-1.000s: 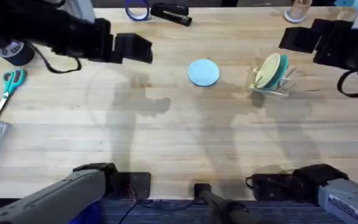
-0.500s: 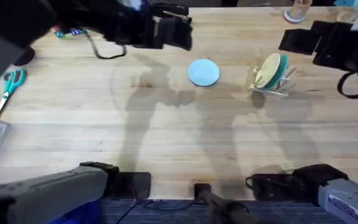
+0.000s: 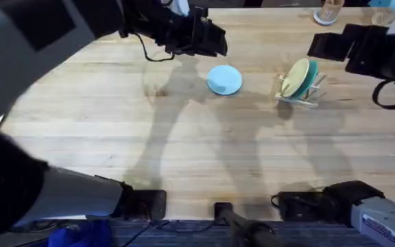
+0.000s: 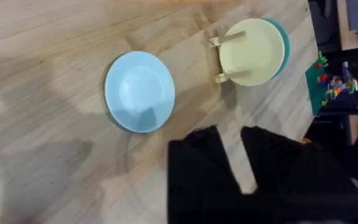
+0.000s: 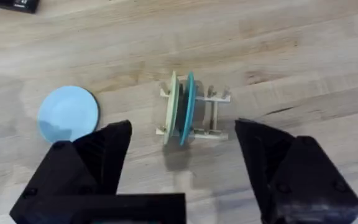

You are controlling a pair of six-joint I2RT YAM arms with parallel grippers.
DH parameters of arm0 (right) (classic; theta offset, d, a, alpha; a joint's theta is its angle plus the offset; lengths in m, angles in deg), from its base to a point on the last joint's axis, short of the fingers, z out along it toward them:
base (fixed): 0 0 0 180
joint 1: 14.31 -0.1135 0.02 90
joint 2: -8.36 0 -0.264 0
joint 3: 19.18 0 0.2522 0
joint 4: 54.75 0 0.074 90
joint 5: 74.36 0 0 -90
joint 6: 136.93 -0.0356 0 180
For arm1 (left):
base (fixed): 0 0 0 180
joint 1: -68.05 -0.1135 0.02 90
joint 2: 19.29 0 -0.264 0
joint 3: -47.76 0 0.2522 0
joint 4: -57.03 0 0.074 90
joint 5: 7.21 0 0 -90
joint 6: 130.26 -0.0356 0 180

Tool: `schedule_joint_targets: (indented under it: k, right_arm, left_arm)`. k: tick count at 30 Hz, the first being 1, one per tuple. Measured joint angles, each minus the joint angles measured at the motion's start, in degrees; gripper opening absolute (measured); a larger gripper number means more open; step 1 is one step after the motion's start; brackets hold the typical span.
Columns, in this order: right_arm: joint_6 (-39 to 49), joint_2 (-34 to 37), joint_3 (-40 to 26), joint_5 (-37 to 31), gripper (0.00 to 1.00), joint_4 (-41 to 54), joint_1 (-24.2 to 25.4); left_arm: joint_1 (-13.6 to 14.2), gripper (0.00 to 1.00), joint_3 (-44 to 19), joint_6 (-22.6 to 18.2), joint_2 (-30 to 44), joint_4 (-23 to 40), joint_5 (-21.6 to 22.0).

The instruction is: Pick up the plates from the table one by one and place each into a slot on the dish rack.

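One plate, pale blue (image 3: 224, 79), left on table (image 3: 184, 151); left gripper (image 3: 214, 39) has swung in beside it, jaws slightly parted, empty. Right gripper (image 5: 182, 165) wide open over rack (image 3: 299, 88).

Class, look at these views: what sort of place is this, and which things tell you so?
Probably a robotics lab workbench rather than a kitchen: two robot arms work over a wooden table holding a small dish rack, a light blue plate and little else.

3 plates (image 5: 68, 112), 1 dish rack (image 5: 210, 115).
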Motion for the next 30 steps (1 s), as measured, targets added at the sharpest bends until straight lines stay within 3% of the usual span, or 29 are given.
schedule_joint_targets:
  k: [3, 5, 24, 30]
  right_arm:
    - [0.00, 0.00, 0.00, 0.00, 0.996, 0.00, 0.00]
    - [0.00, 0.00, 0.00, 0.00, 0.996, 0.00, 0.00]
    - [0.00, 0.00, 0.00, 0.00, 0.996, -0.04, 0.00]
    - [0.00, 0.00, 0.00, 0.00, 0.995, -0.07, 0.00]
  left_arm:
    - [0.00, 0.089, 0.00, 0.75, 2.33, -0.56, -1.74]
    - [0.00, 0.045, 0.00, 1.04, 3.64, -0.77, -2.61]
    - [-1.54, 0.041, 0.00, 3.10, 6.00, -11.88, -4.90]
    - [-2.98, 0.039, 0.00, 4.86, 10.44, -15.20, -8.61]
